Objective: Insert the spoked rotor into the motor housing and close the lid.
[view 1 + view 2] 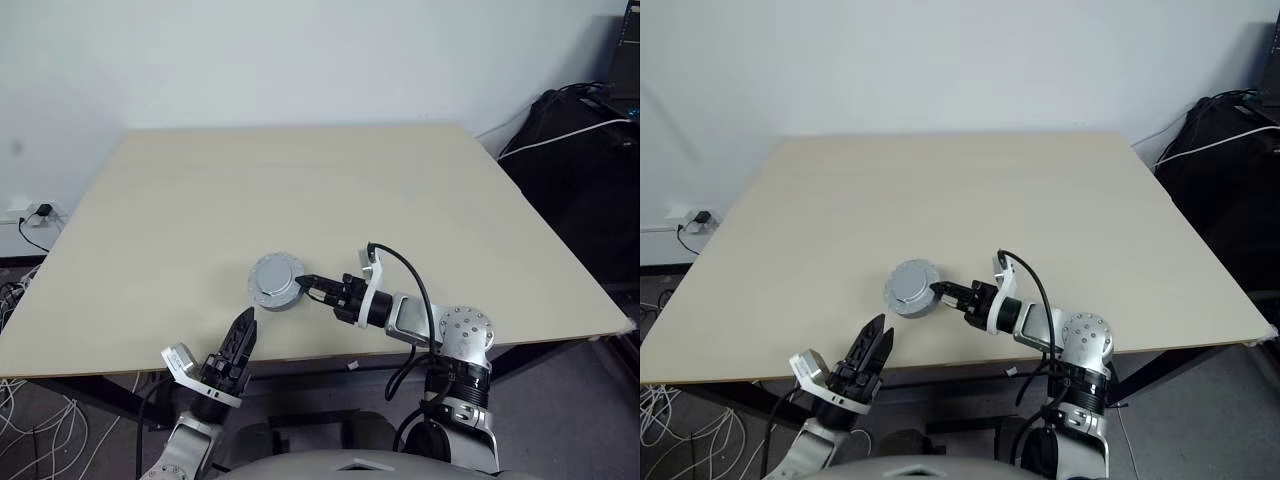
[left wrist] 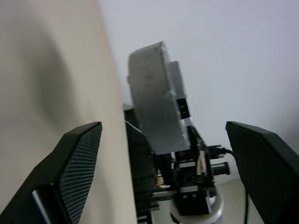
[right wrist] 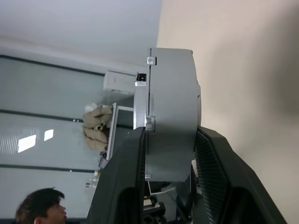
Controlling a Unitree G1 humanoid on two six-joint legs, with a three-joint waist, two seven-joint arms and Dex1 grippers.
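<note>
The round grey motor housing (image 1: 275, 281) is held up above the front middle of the beige table (image 1: 300, 180), with its flat lid (image 3: 141, 112) resting on it. My right gripper (image 1: 305, 283) is shut on the housing's edge, one black finger (image 3: 122, 186) on each side of it. The left gripper (image 1: 243, 332) stands open at the table's front edge, a short way in front of the housing and not touching it. Between the left gripper's spread fingers (image 2: 74, 163), the housing (image 2: 156, 98) shows edge-on. The spoked rotor is hidden.
The table stretches bare towards a white wall. Black bags and cables (image 1: 580, 140) lie off its right side, and a wall socket with wires (image 1: 30, 215) lies off its left. A person's head (image 3: 39, 207) shows far behind the housing.
</note>
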